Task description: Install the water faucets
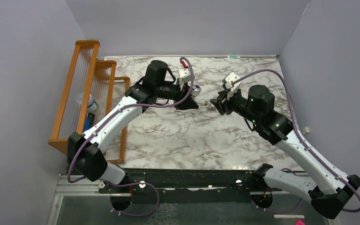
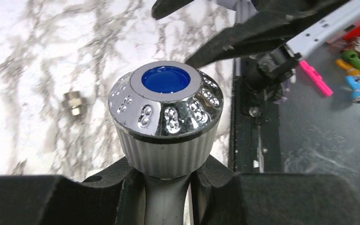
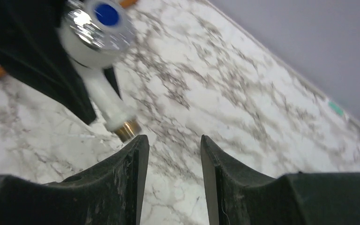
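Observation:
My left gripper (image 1: 191, 99) is shut on the white stem of a water faucet (image 2: 166, 112), just below its round silvery knob with the blue centre dot, and holds it above the marble table (image 1: 178, 136). The faucet also shows in the right wrist view (image 3: 98, 33), with its brass threaded end (image 3: 125, 129) pointing down towards the table. My right gripper (image 3: 173, 140) is open and empty, its fingertips just right of that threaded end; in the top view it (image 1: 217, 104) faces the left gripper. A small grey nut-like fitting (image 2: 73, 102) stands on the marble, apart from both grippers.
An orange wooden rack (image 1: 86, 93) stands along the table's left edge with small items inside. Grey walls close the left, back and right sides. A black rail (image 1: 183, 180) runs along the near edge. Coloured small parts (image 2: 354, 70) lie on the dark surface beyond the table.

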Controlling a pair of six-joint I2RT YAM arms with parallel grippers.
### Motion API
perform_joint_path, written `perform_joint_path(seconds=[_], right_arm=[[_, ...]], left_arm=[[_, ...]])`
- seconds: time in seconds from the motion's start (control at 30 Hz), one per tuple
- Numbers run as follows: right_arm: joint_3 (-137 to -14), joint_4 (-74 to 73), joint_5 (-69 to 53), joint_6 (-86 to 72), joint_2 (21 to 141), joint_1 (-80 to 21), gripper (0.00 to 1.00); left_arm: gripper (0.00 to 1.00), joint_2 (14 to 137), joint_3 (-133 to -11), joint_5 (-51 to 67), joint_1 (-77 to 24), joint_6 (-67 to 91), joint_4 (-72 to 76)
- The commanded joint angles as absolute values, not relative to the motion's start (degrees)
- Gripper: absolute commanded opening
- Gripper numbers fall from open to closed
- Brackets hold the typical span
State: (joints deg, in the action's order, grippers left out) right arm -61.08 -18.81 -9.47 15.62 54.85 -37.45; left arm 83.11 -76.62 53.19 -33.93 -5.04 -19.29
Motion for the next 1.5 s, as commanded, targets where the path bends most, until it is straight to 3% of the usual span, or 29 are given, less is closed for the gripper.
perform_joint_path(seconds=[0.0,0.13,0.3,0.77,1.07,1.47], right_arm=[[-55.63,-16.36,16.71,-3.32,56.96,-37.53,0.49],[-51.87,-15.66,23.73,-13.49,61.45,-37.56,0.51],[-53.93,-14.89,24.25,-19.97,73.42,-37.33,0.54],[-67.73,-11.88,9.46,-11.41,98.26,-25.72,0.65],[-74.26,-20.02,0.93,-3.22,103.76,-23.83,0.65],[-78.23,-28.91,0.91,-1.37,108.15,-23.1,0.58]], left_arm=[[0.0,81.0,-73.99,48.49,-30.28,-5.31,-15.76],[0.0,79.47,-68.77,46.73,-25.55,-0.91,-8.99],[0.0,78.62,-64.18,42.93,-22.27,2.24,-2.43],[0.0,76.23,-57.57,37.81,-20.26,2.89,5.18],[0.0,76.59,-56.78,37.73,-20.23,2.6,5.31],[0.0,77.27,-56.51,39.41,-20.56,2.46,5.71]])
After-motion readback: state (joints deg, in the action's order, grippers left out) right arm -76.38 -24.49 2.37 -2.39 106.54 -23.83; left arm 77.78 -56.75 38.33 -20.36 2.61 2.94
